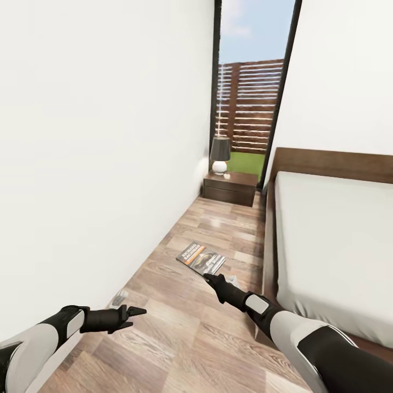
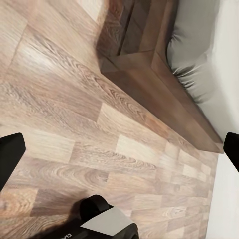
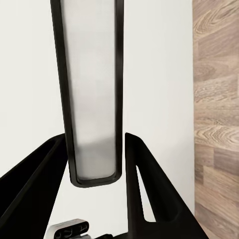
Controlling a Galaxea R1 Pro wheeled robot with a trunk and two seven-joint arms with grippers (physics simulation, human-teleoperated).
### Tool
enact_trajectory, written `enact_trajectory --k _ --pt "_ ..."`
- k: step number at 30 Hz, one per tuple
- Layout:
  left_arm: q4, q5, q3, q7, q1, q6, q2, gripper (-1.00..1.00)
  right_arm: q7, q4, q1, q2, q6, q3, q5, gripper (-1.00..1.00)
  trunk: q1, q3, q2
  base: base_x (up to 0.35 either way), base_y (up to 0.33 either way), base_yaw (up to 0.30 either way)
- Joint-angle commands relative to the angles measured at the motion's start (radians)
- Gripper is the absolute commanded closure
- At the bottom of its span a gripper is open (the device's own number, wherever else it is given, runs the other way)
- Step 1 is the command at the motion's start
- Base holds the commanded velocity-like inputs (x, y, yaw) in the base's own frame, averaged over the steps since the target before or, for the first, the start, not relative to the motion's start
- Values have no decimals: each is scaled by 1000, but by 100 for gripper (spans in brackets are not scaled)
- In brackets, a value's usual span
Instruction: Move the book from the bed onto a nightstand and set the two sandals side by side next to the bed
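One book (image 1: pixel 201 258) shows in the head view, held flat at its near corner by the right gripper (image 1: pixel 210 279) above the wooden floor (image 1: pixel 180 333), in the aisle between the white wall (image 1: pixel 103 142) and the bed (image 1: pixel 333 245). In the right wrist view the book (image 3: pixel 92 94) appears edge-on between the two black fingers (image 3: pixel 144 184), which close on it. One nightstand (image 1: pixel 230 187) stands at the far end of the aisle, beside the headboard, well apart from the book, and carries one lamp (image 1: pixel 220 155). One left gripper (image 1: pixel 136 313) hovers high over the floor near the wall; its fingers (image 2: pixel 10 154) stand wide apart in the left wrist view, holding nothing, with the corner of the bed frame (image 2: pixel 164 94) beyond them.
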Motion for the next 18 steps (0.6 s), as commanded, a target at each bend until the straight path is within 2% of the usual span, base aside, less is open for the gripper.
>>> enact_trajectory --k 1,7,18 --pt "-1 -6 8 -3 0 8 0 -100 3 2 -1 0 6 6 -12 100 0 -1 0 90 87 -1" --pt "-1 -6 8 -3 0 8 0 -100 4 2 -1 0 6 6 -14 100 0 -1 0 91 104 -41" --pt "-1 -6 8 -2 0 8 0 -100 4 2 -1 0 6 6 -14 100 0 -1 0 92 162 -180"
